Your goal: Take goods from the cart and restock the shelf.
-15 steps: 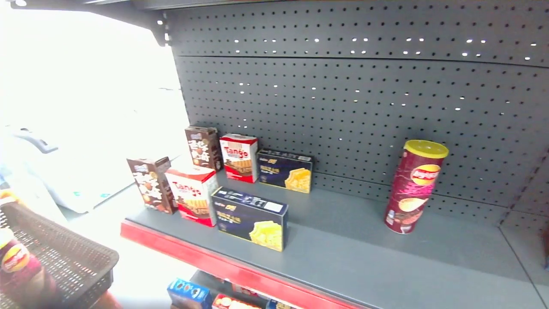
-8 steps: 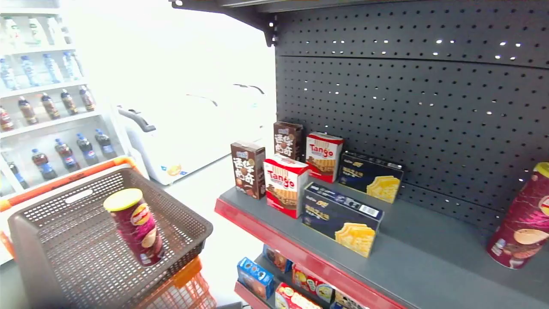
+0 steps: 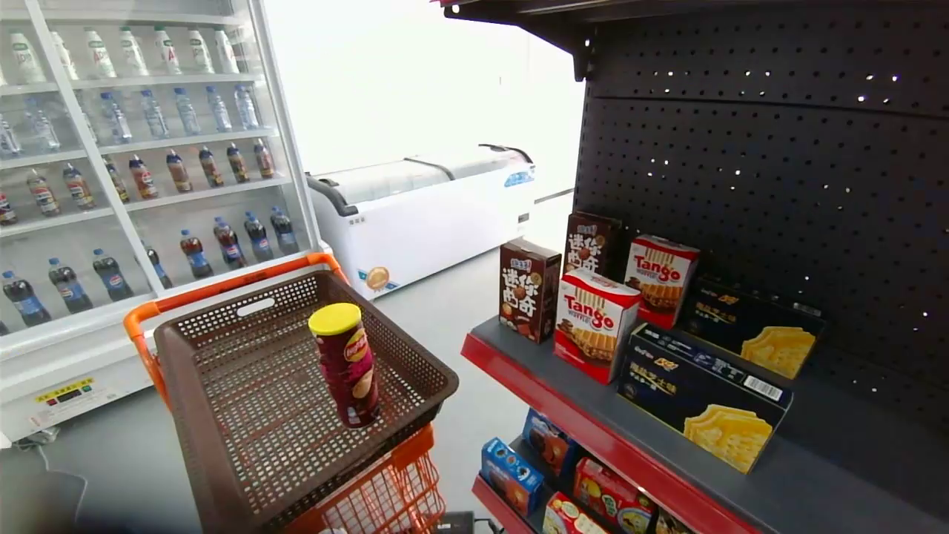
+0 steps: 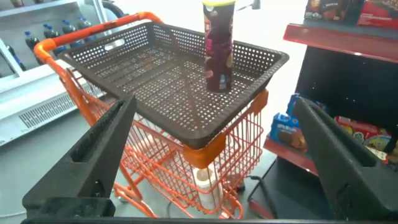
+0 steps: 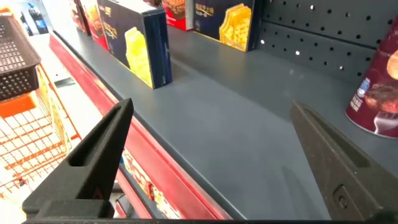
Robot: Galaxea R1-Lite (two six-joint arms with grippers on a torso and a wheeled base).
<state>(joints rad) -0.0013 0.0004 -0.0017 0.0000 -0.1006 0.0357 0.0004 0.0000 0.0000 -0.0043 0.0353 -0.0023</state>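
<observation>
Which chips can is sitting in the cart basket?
The maroon can standing upright in the brown basket on the orange cart. The other maroon can stands on the grey shelf instead.

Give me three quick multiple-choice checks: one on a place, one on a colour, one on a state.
1. Where does the chip can in the head view stand?
A. on the chest freezer
B. in the brown basket
C. on the floor

2. What colour is the cart frame?
A. orange
B. blue
C. green

3. The fingers of the left gripper are:
A. shut on a box
B. shut on the can
C. open, holding nothing

1 B: the can stands upright on the basket's mesh floor.
2 A: its handle and wire frame are orange.
3 C: the fingers are spread with nothing between them.
</observation>
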